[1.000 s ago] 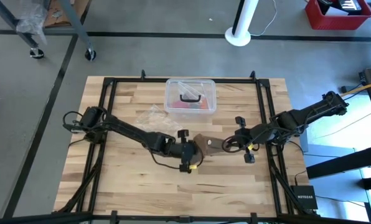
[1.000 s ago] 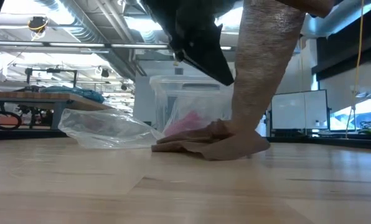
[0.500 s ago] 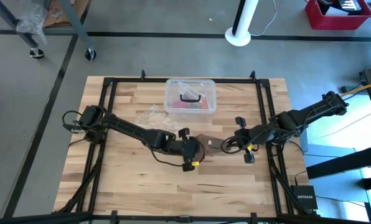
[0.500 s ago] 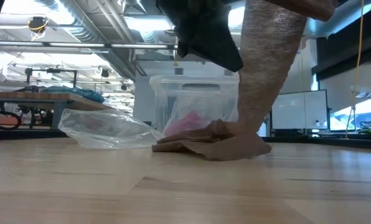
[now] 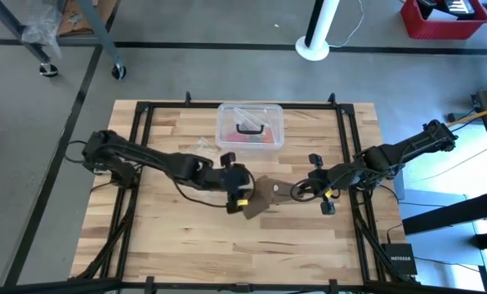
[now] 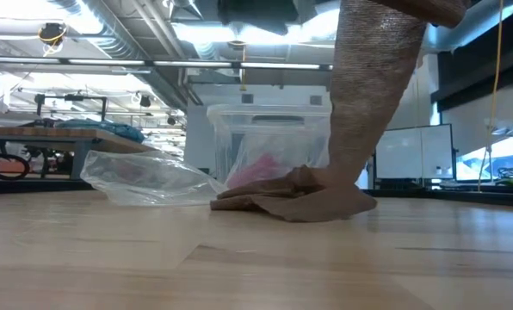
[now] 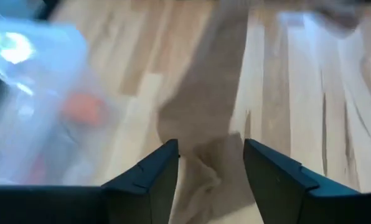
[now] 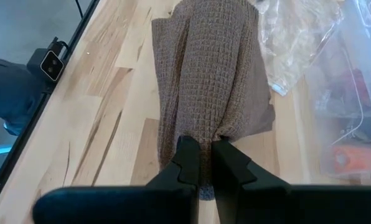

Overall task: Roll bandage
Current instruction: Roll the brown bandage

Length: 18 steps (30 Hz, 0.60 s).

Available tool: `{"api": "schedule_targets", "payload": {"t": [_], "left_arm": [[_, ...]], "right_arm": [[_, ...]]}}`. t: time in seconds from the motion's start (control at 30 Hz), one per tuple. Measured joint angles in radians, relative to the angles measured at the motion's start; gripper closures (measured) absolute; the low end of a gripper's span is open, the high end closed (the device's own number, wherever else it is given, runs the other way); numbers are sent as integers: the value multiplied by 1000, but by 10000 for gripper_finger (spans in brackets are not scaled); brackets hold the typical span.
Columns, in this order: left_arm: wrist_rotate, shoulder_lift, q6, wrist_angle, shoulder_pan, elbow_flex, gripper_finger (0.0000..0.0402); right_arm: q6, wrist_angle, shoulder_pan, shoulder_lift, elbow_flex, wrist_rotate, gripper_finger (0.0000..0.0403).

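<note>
The brown bandage (image 5: 264,194) lies bunched near the middle of the table (image 5: 178,245), one end lifted up. The right gripper (image 8: 205,163) pinches that end. The left gripper (image 7: 209,163) hangs above the heap, fingers spread, seemingly holding nothing. A clear box (image 5: 250,126) sits behind.

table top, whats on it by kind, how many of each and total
brown bandage: 1
clear plastic bag: 1
clear plastic box with a black handle: 1
total: 3
</note>
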Motion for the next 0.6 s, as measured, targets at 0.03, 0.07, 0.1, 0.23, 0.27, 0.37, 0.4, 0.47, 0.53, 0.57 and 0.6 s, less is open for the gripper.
{"api": "schedule_targets", "payload": {"t": [0.03,0.07,0.1,0.23,0.27,0.37,0.4,0.47,0.53,0.57,0.6], "left_arm": [[-14,-6,27,11,2,-4,232],[-22,-9,65,16,5,-5,235],[-23,-9,101,29,7,-5,238],[-17,11,206,131,28,-6,250],[2,21,229,174,37,-11,253],[87,28,283,284,66,-50,258],[101,28,284,312,74,-65,258],[106,27,274,327,86,-86,258],[107,32,259,314,90,-90,258],[107,39,258,327,90,-90,258],[107,43,262,337,90,-89,258]], "right_arm": [[0,5,0,0,0,0,381],[0,14,0,0,0,0,381],[-2,28,0,0,0,0,381],[-15,79,0,-3,0,-11,381],[-18,84,0,-3,0,-24,381],[-20,79,0,-3,0,-37,381],[-20,79,0,-3,0,-38,381],[-17,78,0,-3,0,-38,381],[-4,81,0,-3,0,-37,381],[-1,83,0,-3,0,-34,381],[2,84,0,-3,0,-33,381]]}}
